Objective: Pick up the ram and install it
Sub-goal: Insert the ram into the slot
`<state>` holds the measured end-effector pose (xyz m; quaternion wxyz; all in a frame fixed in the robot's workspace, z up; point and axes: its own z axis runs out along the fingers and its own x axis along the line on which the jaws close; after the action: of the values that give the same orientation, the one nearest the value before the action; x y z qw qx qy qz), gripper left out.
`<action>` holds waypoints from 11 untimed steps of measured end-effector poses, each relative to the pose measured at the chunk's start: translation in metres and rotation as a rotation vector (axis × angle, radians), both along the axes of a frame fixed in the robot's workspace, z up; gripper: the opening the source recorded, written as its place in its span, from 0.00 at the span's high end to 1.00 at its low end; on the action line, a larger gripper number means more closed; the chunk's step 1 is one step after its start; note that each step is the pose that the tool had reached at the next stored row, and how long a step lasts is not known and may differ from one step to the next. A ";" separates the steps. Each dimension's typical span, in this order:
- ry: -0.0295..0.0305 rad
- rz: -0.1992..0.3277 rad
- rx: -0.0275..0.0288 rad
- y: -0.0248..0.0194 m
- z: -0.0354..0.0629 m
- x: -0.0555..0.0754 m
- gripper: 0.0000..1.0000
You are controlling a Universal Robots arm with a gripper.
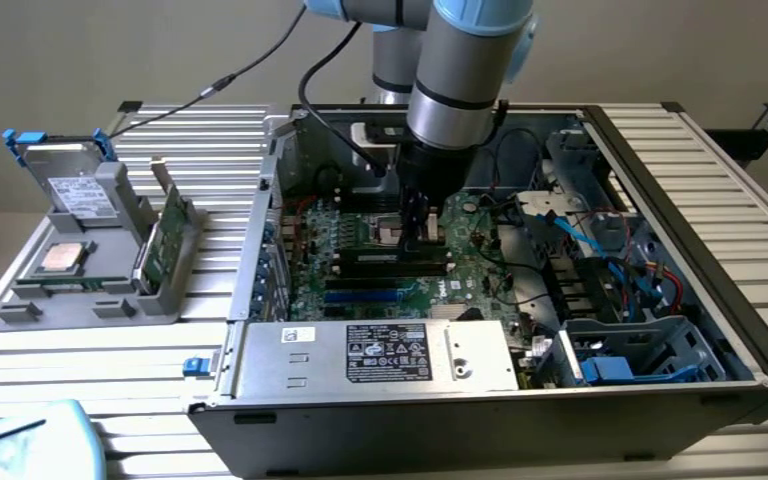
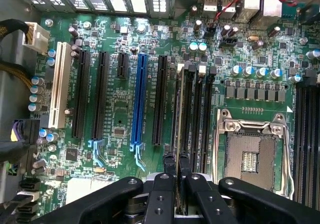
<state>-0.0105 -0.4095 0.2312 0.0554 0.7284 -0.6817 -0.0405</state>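
The ram [image 2: 180, 108] is seen edge-on, pinched between the two fingers of the tool [image 2: 177, 166], which are drawn close against its thin faces. It is lined up along the black slots [image 2: 197, 119], just beside the processor socket [image 2: 252, 156] on the motherboard [image 2: 120, 124]. Whether it is seated cannot be told. The computer case [image 1: 704, 200] lies open on the bench [image 1: 77, 350].

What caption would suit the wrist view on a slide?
Gripper holds the ram edge-on, lined up with the black memory slots on the motherboard, beside the processor socket.
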 end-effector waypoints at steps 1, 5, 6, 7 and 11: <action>0.0000 0.000 -0.0002 0.0000 -0.0009 0.000 0.86; 0.0001 0.000 -0.0004 0.0000 -0.0042 0.000 0.86; 0.0001 0.000 -0.0005 0.0000 -0.0047 0.000 0.86; 0.0001 0.000 -0.0005 0.0000 -0.0053 0.000 0.86; 0.0009 0.000 -0.0006 0.0000 -0.0066 0.000 0.86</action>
<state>-0.0105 -0.4095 0.2246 0.0560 0.7284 -0.6817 -0.0406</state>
